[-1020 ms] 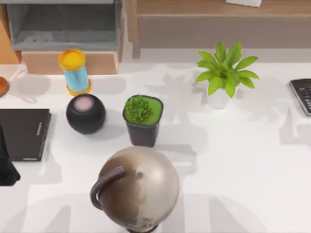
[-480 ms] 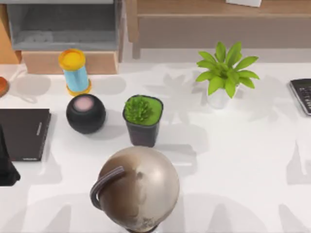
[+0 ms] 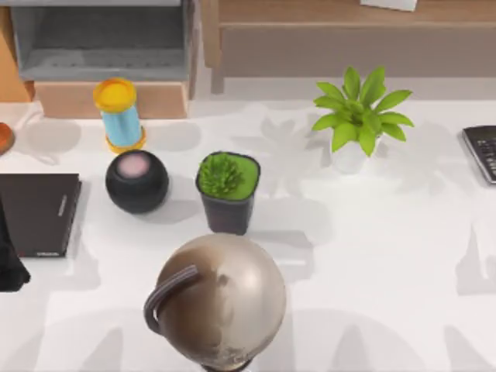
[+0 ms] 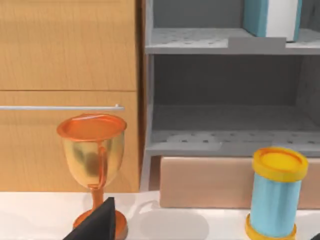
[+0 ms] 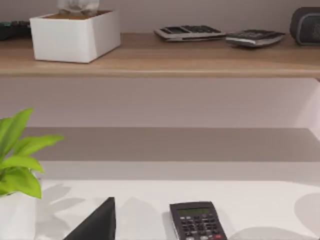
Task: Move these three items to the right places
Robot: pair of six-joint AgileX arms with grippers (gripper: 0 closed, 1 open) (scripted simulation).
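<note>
A thick teal-covered book with white pages stands upright on the upper grey shelf. An orange-gold goblet stands on the table beside the shelf unit, and it appears as an orange rounded object at the table's far left edge. My left gripper is low over the table in front of the goblet, apart from it. Its arm sits at the left edge beside the thin black book. My right gripper hangs over the table's right side near the black calculator, touching nothing.
A blue cylinder with yellow caps, a black round speaker, a dark pot with a green plant, a large globe and a leafy plant in a white pot stand across the table. A wooden shelf carries more calculators and a white box.
My left arm has drawn back a little toward the left edge. The arm shadow on the table's right side has slid toward the front. No object has moved.
</note>
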